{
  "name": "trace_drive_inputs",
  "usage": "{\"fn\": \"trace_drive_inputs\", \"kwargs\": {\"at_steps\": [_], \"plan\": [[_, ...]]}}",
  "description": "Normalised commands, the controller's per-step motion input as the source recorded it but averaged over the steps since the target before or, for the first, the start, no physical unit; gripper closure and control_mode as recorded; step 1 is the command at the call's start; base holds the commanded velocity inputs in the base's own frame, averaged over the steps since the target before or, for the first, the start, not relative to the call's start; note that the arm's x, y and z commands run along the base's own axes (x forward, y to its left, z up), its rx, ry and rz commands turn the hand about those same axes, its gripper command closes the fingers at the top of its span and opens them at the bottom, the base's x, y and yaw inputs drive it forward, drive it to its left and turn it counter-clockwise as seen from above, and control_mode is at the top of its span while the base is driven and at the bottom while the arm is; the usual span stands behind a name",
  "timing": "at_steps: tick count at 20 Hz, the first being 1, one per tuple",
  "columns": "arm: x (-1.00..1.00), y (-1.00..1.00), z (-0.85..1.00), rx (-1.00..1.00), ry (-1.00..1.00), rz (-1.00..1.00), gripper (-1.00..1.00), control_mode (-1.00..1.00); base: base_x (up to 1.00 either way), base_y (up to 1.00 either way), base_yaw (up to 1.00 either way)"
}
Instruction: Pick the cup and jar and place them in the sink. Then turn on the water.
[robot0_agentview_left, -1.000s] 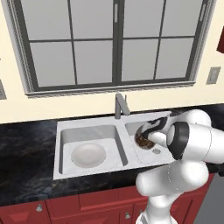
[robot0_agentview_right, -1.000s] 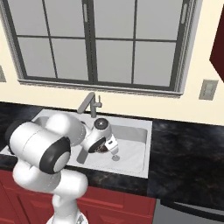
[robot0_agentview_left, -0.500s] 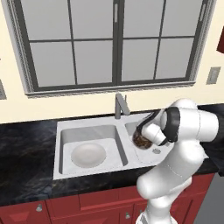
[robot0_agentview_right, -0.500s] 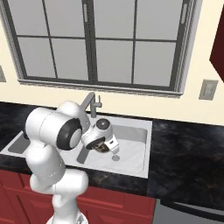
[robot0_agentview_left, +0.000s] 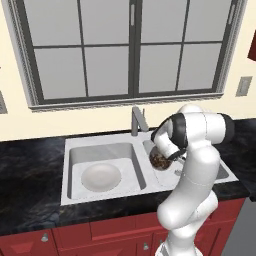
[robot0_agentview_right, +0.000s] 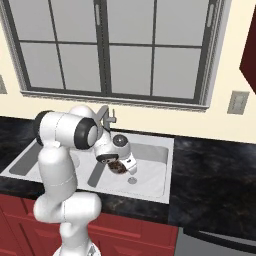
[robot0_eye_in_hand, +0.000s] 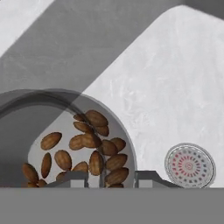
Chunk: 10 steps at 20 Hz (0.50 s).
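Gripper low in the sink's right basin, fingers straddling the rim of the jar, one tip inside the glass, one outside; whether they pinch it, I cannot tell. Jar's round, clear, full of glossy brown almond-shaped pieces, down on the smooth pale basin floor. Ribbed metal drain just beside it. Round white dish lies in the left basin.
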Motion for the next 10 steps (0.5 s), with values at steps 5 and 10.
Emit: {"fn": "trace_drive_inputs", "kwargs": {"at_steps": [5,10], "plan": [[0.16,-0.11,-0.43,0.00,0.00,0.00,-1.00,-1.00,0.00,0.00,0.00],[0.00,-0.44,-0.19,0.00,0.00,0.00,-1.00,-1.00,0.00,0.00,0.00]]}}
